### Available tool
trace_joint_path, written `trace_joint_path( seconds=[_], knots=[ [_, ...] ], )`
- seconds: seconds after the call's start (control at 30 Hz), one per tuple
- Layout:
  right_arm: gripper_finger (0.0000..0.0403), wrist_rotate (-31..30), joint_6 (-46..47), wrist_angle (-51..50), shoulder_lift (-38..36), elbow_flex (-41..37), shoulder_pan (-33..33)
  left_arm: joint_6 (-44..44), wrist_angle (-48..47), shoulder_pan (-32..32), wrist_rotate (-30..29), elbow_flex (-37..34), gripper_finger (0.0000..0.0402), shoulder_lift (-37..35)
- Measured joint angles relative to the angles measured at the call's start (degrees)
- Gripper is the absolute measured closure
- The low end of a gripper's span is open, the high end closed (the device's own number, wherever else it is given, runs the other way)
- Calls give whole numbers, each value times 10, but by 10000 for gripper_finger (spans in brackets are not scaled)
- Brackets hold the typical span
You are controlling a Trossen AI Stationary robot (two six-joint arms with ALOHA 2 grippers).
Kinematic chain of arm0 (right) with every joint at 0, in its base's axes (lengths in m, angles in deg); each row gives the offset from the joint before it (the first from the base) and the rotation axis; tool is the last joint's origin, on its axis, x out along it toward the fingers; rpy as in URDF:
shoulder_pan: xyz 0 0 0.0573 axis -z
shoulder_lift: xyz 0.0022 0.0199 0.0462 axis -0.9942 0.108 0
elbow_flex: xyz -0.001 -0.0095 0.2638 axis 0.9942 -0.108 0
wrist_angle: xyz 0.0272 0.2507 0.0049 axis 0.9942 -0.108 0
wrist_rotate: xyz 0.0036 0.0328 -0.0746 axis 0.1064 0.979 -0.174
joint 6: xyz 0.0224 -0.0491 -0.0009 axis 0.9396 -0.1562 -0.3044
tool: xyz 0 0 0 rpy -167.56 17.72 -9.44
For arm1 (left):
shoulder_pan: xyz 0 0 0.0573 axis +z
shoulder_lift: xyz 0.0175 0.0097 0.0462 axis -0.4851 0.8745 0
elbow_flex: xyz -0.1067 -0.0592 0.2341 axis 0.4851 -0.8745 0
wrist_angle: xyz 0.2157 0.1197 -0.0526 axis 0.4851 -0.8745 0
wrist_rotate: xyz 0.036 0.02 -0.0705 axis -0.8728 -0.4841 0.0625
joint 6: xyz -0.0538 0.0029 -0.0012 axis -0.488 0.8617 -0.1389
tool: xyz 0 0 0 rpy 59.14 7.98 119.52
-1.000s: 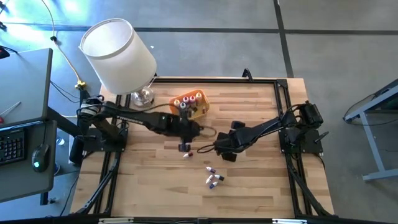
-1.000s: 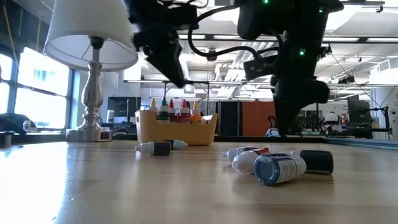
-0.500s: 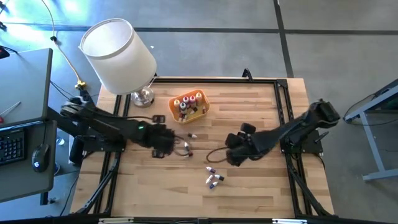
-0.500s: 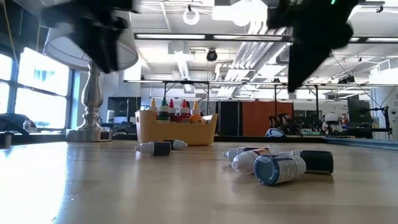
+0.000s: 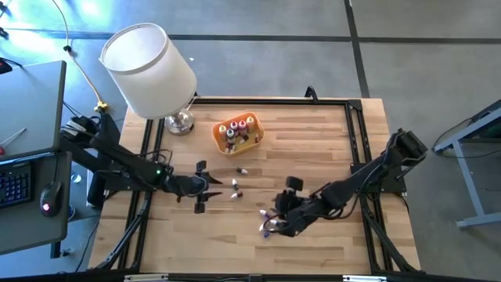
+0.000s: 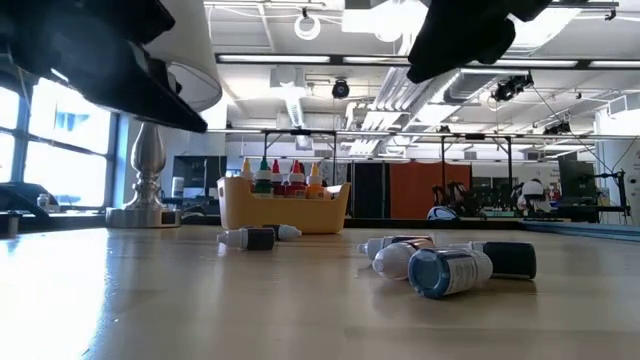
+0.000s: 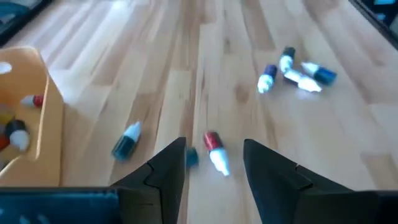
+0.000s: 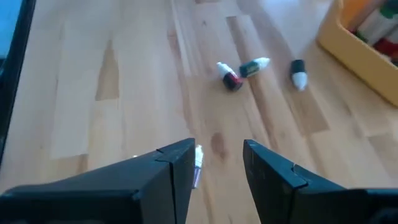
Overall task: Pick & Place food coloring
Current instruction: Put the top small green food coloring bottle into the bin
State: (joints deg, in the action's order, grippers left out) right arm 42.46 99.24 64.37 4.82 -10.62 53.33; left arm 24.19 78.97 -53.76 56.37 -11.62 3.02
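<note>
Bottles stand in the tray (image 5: 252, 142); loose bottles (image 5: 270, 225) lie on the table (image 5: 329, 141) before it.

- A robotics lab or workshop in a large open industrial hall.
- A wooden bench (image 5: 313, 133) in a black frame stands on a grey concrete floor (image 5: 423, 63).
- Exposed ducts and strip lights (image 6: 300, 58) run overhead.
- A side desk carries a keyboard (image 5: 16, 184) and mouse (image 5: 45, 207).
- More benches and equipment (image 6: 580, 195) stand behind.
</note>
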Motion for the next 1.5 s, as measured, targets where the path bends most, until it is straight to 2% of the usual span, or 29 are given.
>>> trace_joint_path(
  seconds=[0.13,0.27,0.37,0.43,0.63,0.73,0.87,1.1,1.5],
  knots=[
    [274,6,-26,17,5,0,2,0,24,16,-13,-12,245,38],
    [273,-7,-70,19,4,0,11,-128,32,37,-10,-11,245,80],
    [274,-10,-93,22,2,0,21,-149,29,56,6,-11,245,108],
    [274,-3,-103,21,2,0,27,-105,30,74,32,-5,245,126],
    [273,35,-99,19,2,0,35,140,95,107,119,24,245,171],
    [273,36,-99,18,2,0,36,187,96,131,165,49,245,190],
    [273,35,-117,18,2,0,36,211,90,163,246,69,245,226],
    [273,36,-117,17,2,0,36,226,89,205,314,91,245,292],
    [273,36,-117,17,2,0,36,214,91,229,334,92,245,328]
  ],
)
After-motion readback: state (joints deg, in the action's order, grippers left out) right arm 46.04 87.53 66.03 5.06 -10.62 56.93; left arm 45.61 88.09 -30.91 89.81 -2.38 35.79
